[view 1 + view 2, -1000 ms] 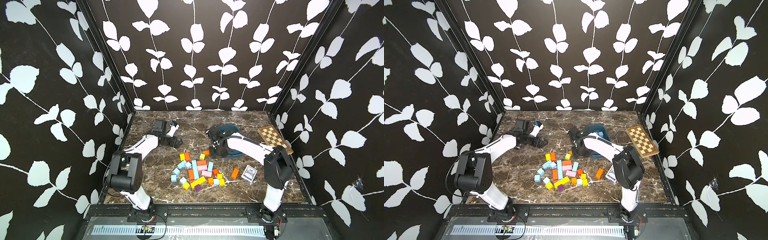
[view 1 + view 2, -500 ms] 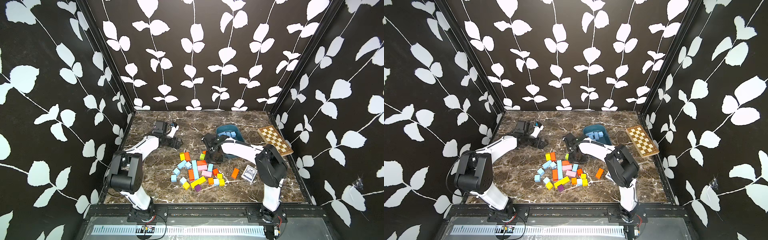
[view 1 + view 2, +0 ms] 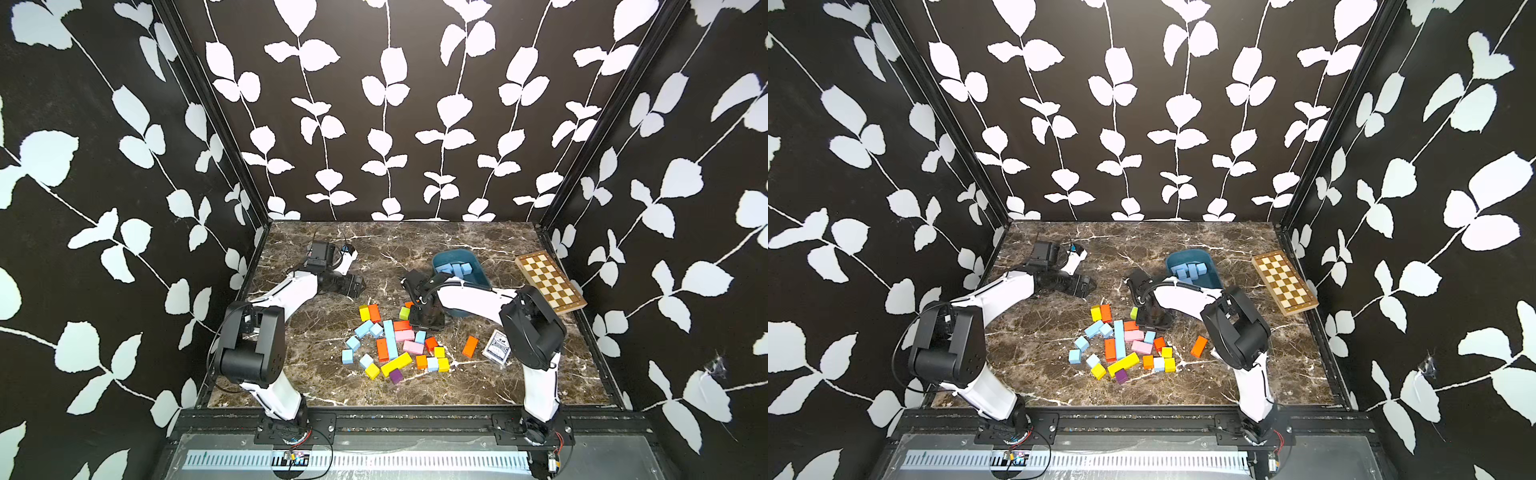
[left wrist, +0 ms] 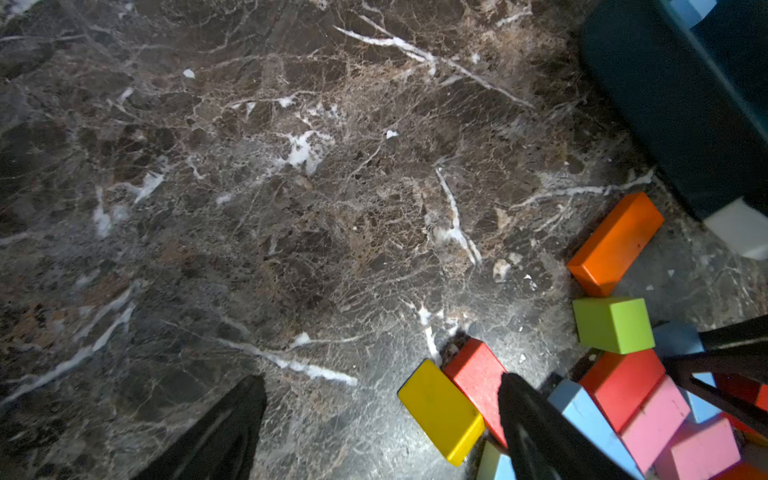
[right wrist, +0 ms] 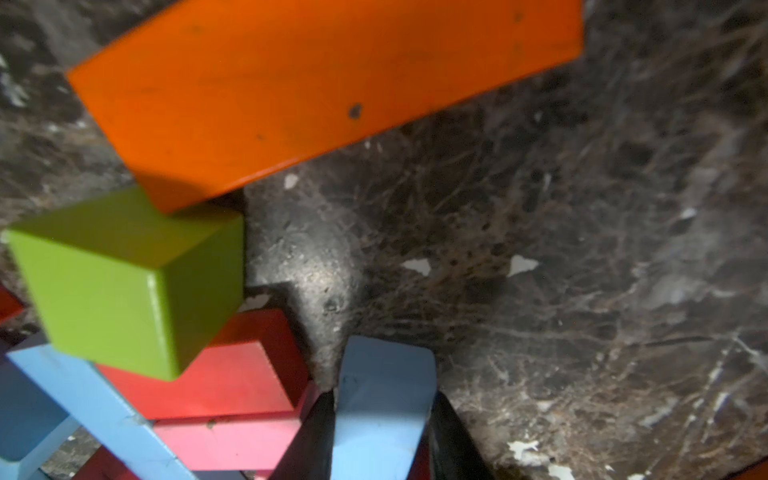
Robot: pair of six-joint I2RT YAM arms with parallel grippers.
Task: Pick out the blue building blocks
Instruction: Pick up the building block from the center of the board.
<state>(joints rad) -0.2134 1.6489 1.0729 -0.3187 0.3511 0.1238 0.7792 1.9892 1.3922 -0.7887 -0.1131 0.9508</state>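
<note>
Several light blue building blocks (image 3: 389, 338) lie scattered in a mixed pile of coloured blocks in both top views. More blue blocks (image 3: 455, 269) rest inside the dark teal tray (image 3: 481, 277) behind the pile. My right gripper (image 3: 424, 320) is down at the pile's far edge. In the right wrist view its jaws press both sides of one blue block (image 5: 382, 411), next to a red block (image 5: 232, 374) and a green cube (image 5: 124, 282). My left gripper (image 3: 353, 286) hovers open over bare marble left of the pile. Its fingertips (image 4: 515, 399) stand wide apart beside a yellow block (image 4: 440, 409).
A chessboard (image 3: 548, 280) lies at the right edge and a card deck (image 3: 496, 346) sits near my right arm's base. One orange block (image 3: 469, 346) lies apart from the pile. Orange, yellow, pink, red and purple blocks (image 3: 395, 376) are mixed among the blue ones.
My right gripper has swung from the tray over to the pile, come down, and narrowed its jaws onto a blue block. The left arm has stayed still.
</note>
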